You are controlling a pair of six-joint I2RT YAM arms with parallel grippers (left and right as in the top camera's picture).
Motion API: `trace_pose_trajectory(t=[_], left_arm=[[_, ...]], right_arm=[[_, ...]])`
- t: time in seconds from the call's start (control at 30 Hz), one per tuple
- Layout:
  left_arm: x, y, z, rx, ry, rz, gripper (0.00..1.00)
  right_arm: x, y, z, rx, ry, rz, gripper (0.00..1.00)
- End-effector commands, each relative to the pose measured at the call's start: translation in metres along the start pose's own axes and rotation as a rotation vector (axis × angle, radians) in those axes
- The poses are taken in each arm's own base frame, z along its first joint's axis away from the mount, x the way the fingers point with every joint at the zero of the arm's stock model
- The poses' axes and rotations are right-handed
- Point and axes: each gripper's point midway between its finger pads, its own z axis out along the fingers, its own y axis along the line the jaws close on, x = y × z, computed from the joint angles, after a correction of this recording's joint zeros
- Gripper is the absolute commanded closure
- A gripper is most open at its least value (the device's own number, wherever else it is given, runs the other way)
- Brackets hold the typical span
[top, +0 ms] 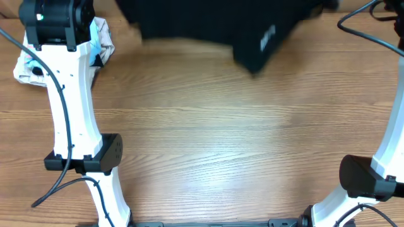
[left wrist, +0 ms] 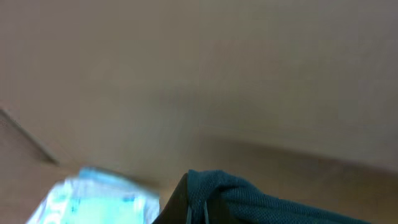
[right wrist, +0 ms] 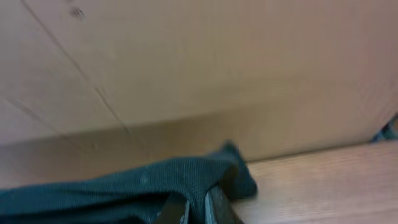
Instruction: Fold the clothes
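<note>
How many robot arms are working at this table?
2. The left arm runs up the table's left side; the right arm stands at the right edge, partly out of frame. No others visible.

The overhead camera is looking straight down from high above on a light wooden tabletop point(top: 208, 139). Both wrist cameras are raised high above the table, facing outward toward a blurred beige surface point(left wrist: 217, 74). Each is sharing with the overhead view the plain black soft-fabric garment point(top: 252, 28).
</note>
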Motion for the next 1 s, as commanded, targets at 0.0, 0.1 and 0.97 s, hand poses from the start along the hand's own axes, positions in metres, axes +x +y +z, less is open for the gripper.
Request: trace_pose_trajectory(t=[0.0, 0.1, 0.97], left_arm=[[-0.034, 0.026, -0.036, -0.086, -0.095, 0.009, 0.96], [-0.011, 0.024, -0.033, -0.069, -0.003, 0.03, 0.96], [0.295, 0.017, -0.044, 0.04, 1.193, 0.074, 0.96]], right_arm=[[-0.029, -0.01, -0.036, 0.067, -0.097, -0.018, 0.96], [0.0, -0.014, -0.024, 0.074, 0.013, -0.007, 0.96], [0.322, -0.019, -0.006, 0.004, 1.025, 0.2, 0.96]])
